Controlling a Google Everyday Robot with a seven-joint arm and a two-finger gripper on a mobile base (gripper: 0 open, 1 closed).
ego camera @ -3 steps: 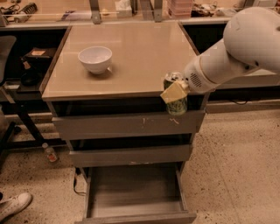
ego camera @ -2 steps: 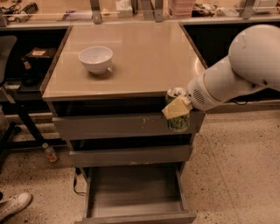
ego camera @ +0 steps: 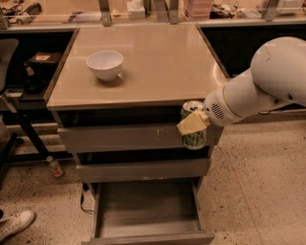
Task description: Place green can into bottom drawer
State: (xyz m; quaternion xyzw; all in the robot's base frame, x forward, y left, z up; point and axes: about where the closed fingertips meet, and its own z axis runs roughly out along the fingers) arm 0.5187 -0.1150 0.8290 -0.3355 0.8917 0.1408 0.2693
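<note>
Tan-topped cabinet [ego camera: 158, 72] mid-scene. Its bottom drawer [ego camera: 148, 210] is pulled out toward the near side, ready to take a load from above. White arm [ego camera: 267, 81] reaches in from the right. White bowl [ego camera: 104, 63] sits far left on top, not involved. Green can [ego camera: 195, 139] hangs upright off the cabinet's near right corner, level with the top drawer. Gripper [ego camera: 193, 125] has its jaws closed on the can's upper body. Judged mid-carry, lowering to follow.

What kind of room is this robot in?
Probably a lab or workshop: cluttered benches behind, a speckled floor, and a drawer cabinet where the gripper holds a green can in front.
</note>
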